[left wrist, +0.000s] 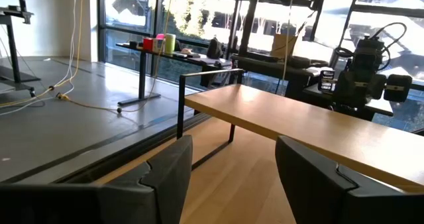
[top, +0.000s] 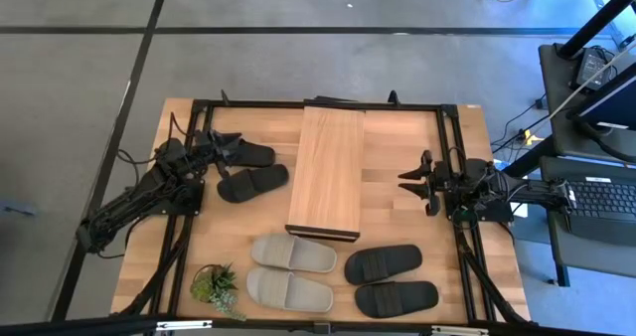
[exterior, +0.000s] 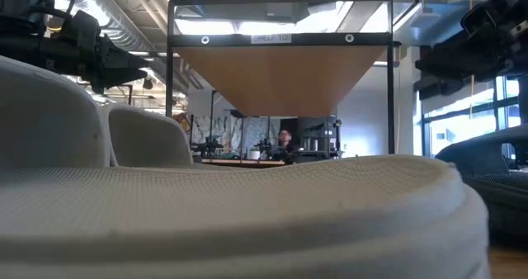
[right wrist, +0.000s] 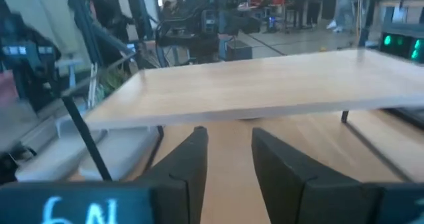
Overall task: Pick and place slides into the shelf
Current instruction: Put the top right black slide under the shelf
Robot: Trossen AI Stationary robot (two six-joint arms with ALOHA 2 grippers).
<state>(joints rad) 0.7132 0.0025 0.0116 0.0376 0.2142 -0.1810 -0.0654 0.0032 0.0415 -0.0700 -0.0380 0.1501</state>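
The shelf (top: 326, 172), a light wood plank on a dark frame, stands mid-table. Two black slides (top: 252, 183) lie on their soles left of it. Two beige slides (top: 294, 253) lie near the front edge, and two more black slides (top: 383, 263) lie to their right. My left gripper (top: 221, 147) hovers level above the far-left black slide (top: 248, 155). It is open, and nothing shows between its fingers in the left wrist view (left wrist: 233, 151). My right gripper (top: 417, 182) hovers right of the shelf, pointing at it. It is open with nothing in its narrower gap (right wrist: 228, 141).
A small green potted plant (top: 216, 284) stands at the near left corner. A black frame (top: 328, 104) runs around the table's edges. A beige slide (exterior: 247, 213) fills the low view's foreground. Bare wood lies between the shelf and my right gripper.
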